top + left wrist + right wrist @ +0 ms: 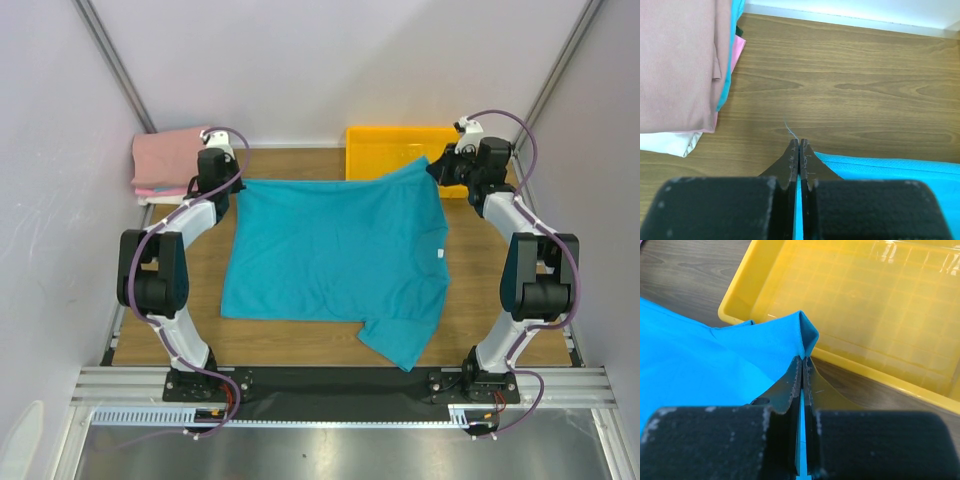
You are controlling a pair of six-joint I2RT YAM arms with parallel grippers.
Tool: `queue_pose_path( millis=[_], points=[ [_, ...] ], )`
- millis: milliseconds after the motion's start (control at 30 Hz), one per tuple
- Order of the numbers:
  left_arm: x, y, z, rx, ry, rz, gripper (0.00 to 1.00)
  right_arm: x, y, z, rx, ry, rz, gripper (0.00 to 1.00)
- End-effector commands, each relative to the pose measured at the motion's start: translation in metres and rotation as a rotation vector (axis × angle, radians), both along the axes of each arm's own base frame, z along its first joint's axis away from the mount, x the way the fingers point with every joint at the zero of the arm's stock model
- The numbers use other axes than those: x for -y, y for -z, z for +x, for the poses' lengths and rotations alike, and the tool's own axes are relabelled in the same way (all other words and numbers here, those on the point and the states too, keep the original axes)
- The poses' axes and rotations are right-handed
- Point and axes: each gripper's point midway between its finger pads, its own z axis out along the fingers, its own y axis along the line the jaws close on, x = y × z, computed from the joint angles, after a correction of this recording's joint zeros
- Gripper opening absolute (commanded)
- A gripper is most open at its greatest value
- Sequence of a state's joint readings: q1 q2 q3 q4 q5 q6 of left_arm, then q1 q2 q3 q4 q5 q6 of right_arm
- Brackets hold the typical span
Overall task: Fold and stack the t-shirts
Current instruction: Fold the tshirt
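The teal t-shirt (pixel 335 255) lies spread on the table (pixel 480 320), its far corners pinched in the closed left gripper (pixel 798 145) and right gripper (pixel 803 360), where, I judge, so thin a bite could slip or the right corner snag the yellow tray (pixel 390 150).

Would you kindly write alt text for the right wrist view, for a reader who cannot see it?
The right arm's jaws are shut on a pinched-up fold of the teal t-shirt, whose cloth spreads away to the left. Just beyond the fold lies a yellow tray on the wooden table.
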State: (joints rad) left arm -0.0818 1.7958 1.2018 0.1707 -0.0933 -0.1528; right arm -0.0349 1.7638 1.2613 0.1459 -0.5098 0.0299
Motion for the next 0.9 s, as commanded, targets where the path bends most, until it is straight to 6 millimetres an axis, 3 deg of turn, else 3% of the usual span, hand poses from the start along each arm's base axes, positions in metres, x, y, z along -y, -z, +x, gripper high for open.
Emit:
queue_pose_path(
  millis=[0,633,867],
  points=[
    [-0.001,-0.019,0.004,0.057,0.032,0.033,0.00,0.004,-0.024,0.003,0.071,-0.017,-0.019,0.00],
    [-0.010,-0.010,-0.034,0.038,0.085,0.113,0.00,0.009,-0.015,-0.045,0.045,-0.014,-0.001,0.00],
    [-0.015,0.003,-0.060,-0.007,0.091,0.142,0.00,0.012,-0.004,-0.065,0.012,0.005,-0.005,0.00]
  ],
)
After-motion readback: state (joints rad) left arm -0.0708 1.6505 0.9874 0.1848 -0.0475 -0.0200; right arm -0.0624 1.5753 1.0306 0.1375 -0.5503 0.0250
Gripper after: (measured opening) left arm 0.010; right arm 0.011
